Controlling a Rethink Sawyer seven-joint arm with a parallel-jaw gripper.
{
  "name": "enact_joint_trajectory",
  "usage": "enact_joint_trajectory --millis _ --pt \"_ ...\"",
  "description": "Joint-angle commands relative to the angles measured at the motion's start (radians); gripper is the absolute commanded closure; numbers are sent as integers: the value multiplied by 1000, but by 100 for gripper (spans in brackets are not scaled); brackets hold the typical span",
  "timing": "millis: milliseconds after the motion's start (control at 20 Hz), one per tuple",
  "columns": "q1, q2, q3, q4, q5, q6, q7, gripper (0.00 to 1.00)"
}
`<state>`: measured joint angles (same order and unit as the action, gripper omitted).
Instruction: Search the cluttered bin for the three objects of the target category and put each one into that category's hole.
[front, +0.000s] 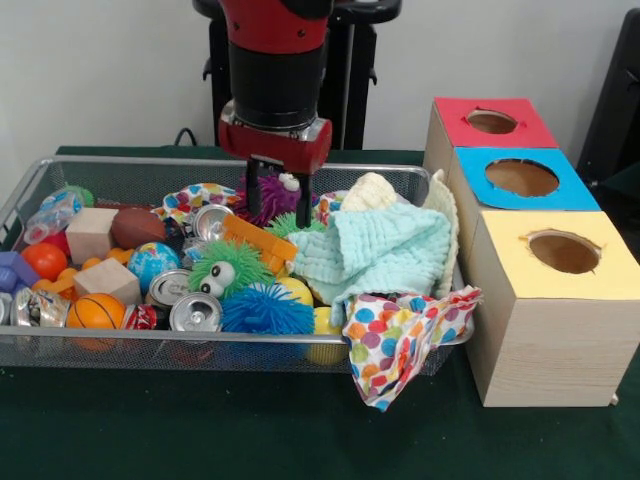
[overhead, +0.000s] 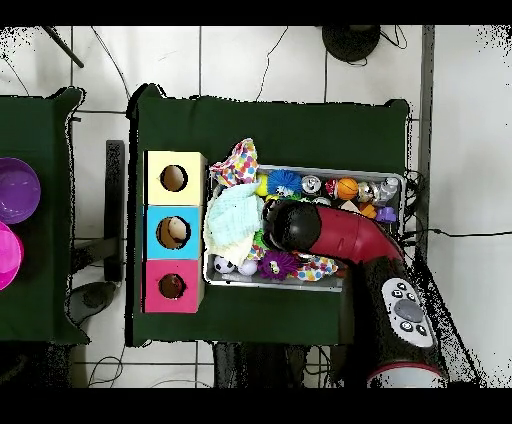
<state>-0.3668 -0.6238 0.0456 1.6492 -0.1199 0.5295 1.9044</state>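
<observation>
the gripper (front: 276, 190) is seen w/ jaws fully open, nothing held, poised over the middle of the bin, short of the purple spiky toy (front: 268, 197) at the far side. target category can't be told from the views, so the pick is judged only. a straight descent is advised once above the toy, fingers set astride it, clear of the orange block (front: 258, 242) and the can (front: 212, 221) beside it. the red-surround hole (front: 491, 121) sits farthest in the box row, well apart, on the box beyond the blue one.
</observation>
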Motion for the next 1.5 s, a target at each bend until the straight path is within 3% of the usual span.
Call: enact_joint_trajectory --millis 50,550,900,1200,1500 --pt "21 -10 -18 42 69 89 189 0" --pt "37 38 -8 68 112 9 190 0" --pt "43 148 -29 45 88 -137 198 0" --pt "50 177 -48 76 113 -158 226 0" --pt "80 237 -80 35 136 -195 239 0"
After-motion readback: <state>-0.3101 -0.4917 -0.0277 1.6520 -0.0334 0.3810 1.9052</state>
